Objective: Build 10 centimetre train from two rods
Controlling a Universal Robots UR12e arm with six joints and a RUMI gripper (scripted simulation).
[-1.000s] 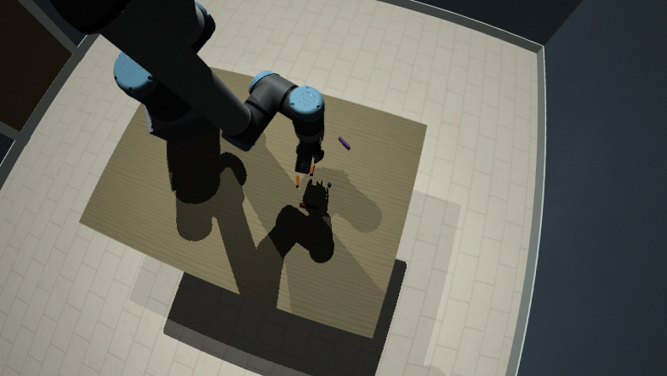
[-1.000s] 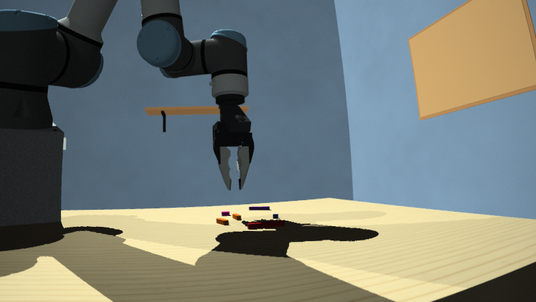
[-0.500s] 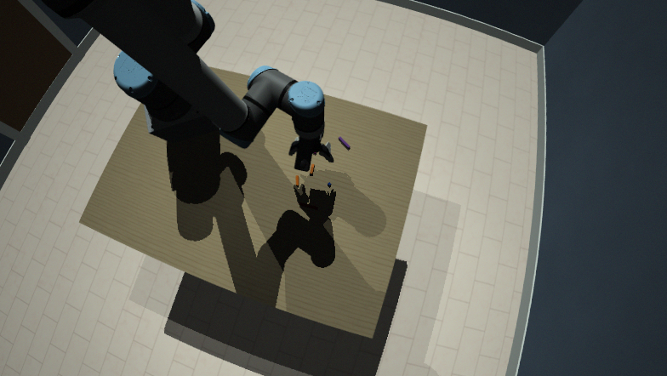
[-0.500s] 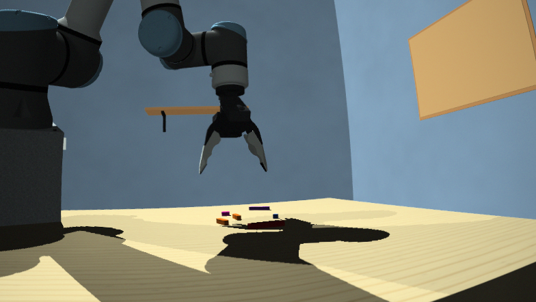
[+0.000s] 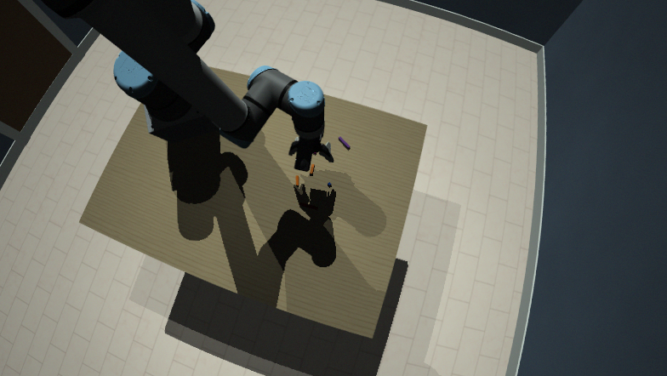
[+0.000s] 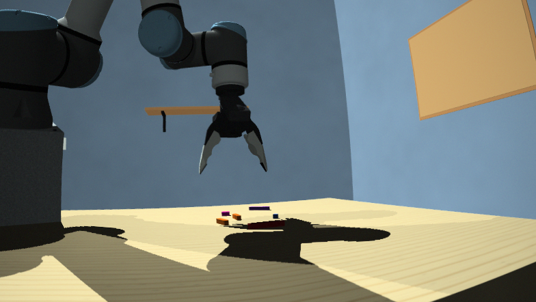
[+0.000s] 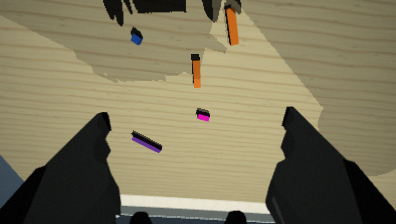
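My gripper (image 6: 233, 169) is wide open and empty, held well above the table. It also shows in the top view (image 5: 310, 156) and in the wrist view (image 7: 196, 122). Below it lie two orange rods, one (image 7: 196, 72) pointing away from me and the other (image 7: 232, 25) farther off, apart from each other. A purple rod (image 7: 146, 142) lies flat and alone to the left, apart from the orange ones. In the exterior view the orange rods (image 6: 236, 216) (image 6: 222, 221) and the purple rod (image 6: 259, 208) lie flat on the table.
A short magenta rod (image 7: 203, 115) lies between the fingers' lines of sight, on the table. A small blue rod (image 7: 136, 37) sits in shadow farther off. A red rod (image 6: 266, 224) lies in the arm's dark shadow. The robot base (image 6: 29, 176) stands at the left.
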